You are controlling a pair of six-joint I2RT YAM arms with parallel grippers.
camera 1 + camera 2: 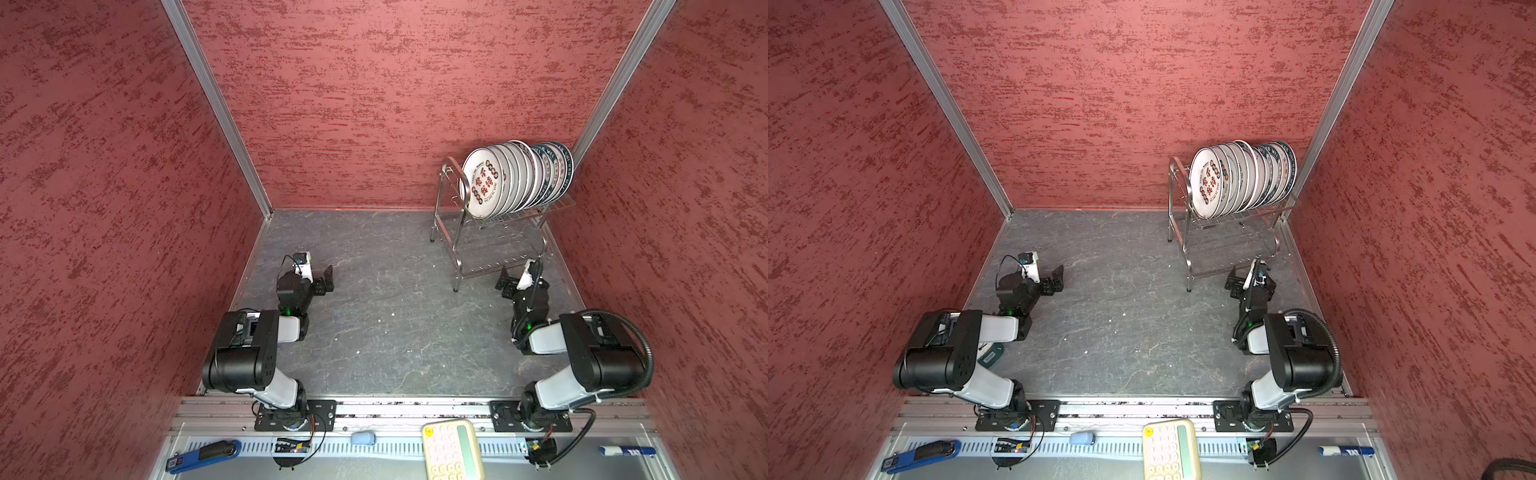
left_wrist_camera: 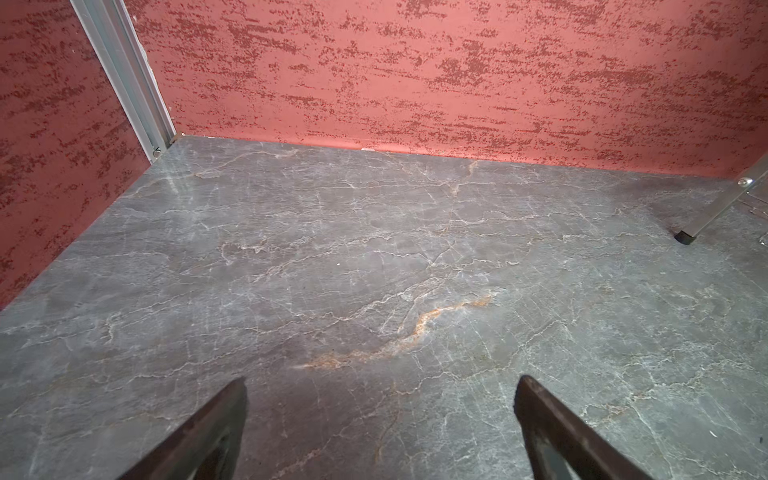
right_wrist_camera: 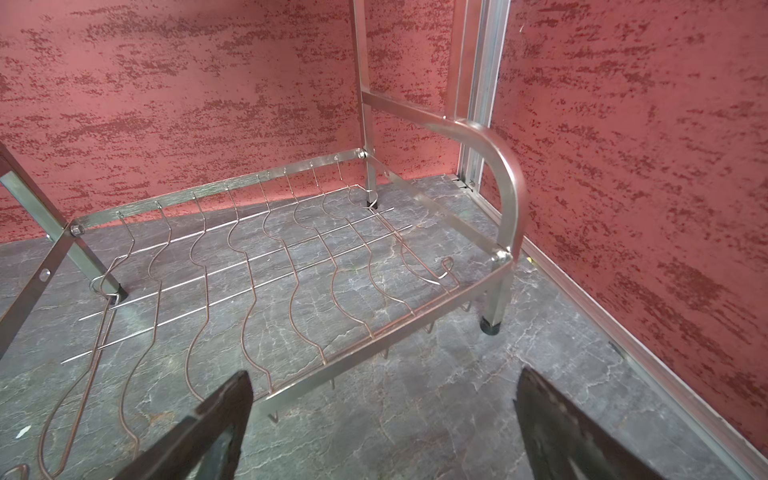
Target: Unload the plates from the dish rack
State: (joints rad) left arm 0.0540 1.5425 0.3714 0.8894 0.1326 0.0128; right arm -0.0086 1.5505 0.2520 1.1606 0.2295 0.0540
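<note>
Now: left pincer (image 2: 381, 380) and right pincer (image 3: 384, 374) spread wide, empty — plates (image 1: 484, 183) upright in dish rack (image 1: 458, 266).

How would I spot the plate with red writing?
Look to the steel dish rack in the far right corner. Plates stand in a row on its upper tier. Yours is the leftmost plate, the only one showing its whole face, with red characters.
</note>
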